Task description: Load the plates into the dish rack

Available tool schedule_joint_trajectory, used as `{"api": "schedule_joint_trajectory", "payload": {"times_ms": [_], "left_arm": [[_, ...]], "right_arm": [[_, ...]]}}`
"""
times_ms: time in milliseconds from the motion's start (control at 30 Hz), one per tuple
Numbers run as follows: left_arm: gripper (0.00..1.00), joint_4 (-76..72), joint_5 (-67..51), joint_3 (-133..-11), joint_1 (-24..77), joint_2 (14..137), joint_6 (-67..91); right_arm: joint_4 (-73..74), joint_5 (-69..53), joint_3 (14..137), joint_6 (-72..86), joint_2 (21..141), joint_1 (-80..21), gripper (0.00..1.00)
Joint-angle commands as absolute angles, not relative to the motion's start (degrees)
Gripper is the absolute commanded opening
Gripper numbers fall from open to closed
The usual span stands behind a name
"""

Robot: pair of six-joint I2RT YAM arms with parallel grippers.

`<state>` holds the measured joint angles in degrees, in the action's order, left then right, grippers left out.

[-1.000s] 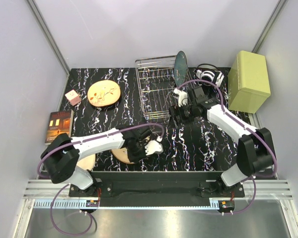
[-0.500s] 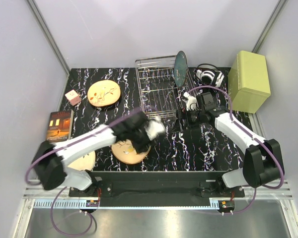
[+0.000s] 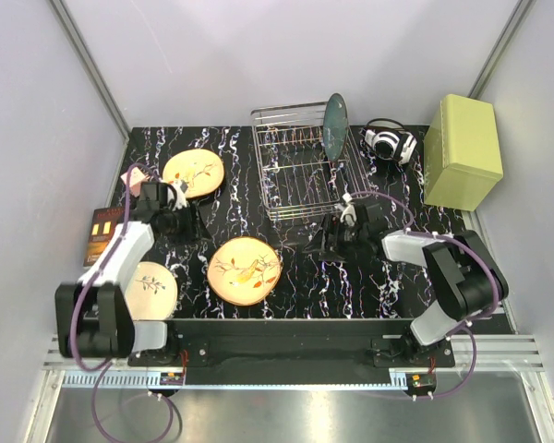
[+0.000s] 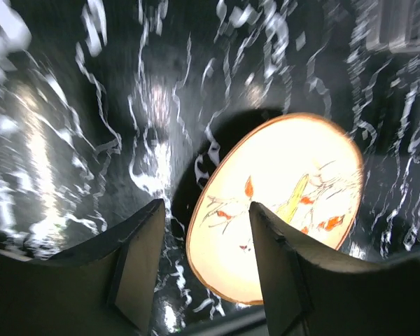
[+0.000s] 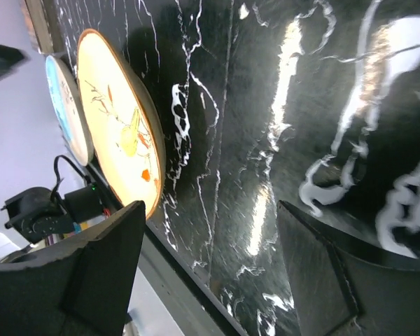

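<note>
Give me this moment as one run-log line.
teal plate: standing in dish rack | tan plates: three flat on table | left gripper: open, empty | right gripper: open, empty

Your overhead view is sharp and evenly lit from above: the pale walls (image 3: 258,55) are bright, and the plates (image 3: 245,270) throw only short, soft shadows on the black marbled table (image 3: 351,286), with hardly any glare. Your left wrist view is smeared by blur. The white veins streak, and a broad sheen lies on the table at the left. The cream plate (image 4: 287,210) there glows almost washed out, a dark shadow hugging its upper left edge, and the fingers (image 4: 136,266) are dim and soft. Your right wrist view is crisper, but hard white reflections flare at upper right, the nearer plate (image 5: 119,133) is overexposed, and the farther plate (image 5: 66,112) looks bluish.
</note>
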<state>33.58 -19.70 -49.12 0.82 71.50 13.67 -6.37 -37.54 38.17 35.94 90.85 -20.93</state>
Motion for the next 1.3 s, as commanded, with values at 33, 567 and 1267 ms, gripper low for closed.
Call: {"api": "schedule_joint_trajectory", "payload": {"times_ms": [33, 567, 1267], "left_arm": [[0.55, 35.33, -27.59, -47.11, -2.1, 80.4, 17.49], [0.31, 27.69, -35.93, -35.25, -0.28, 84.2, 23.9], [0.09, 17.41, -42.36, -34.81, 9.84, 87.54, 29.53]], "right_arm": [[-19.77, -37.09, 36.65, 44.64, 93.86, -24.96, 0.82], [-23.37, -31.37, 34.46, 52.03, 99.66, -31.38, 0.79], [-29.18, -34.54, 35.59, 51.77, 101.34, -37.44, 0.48]]}}
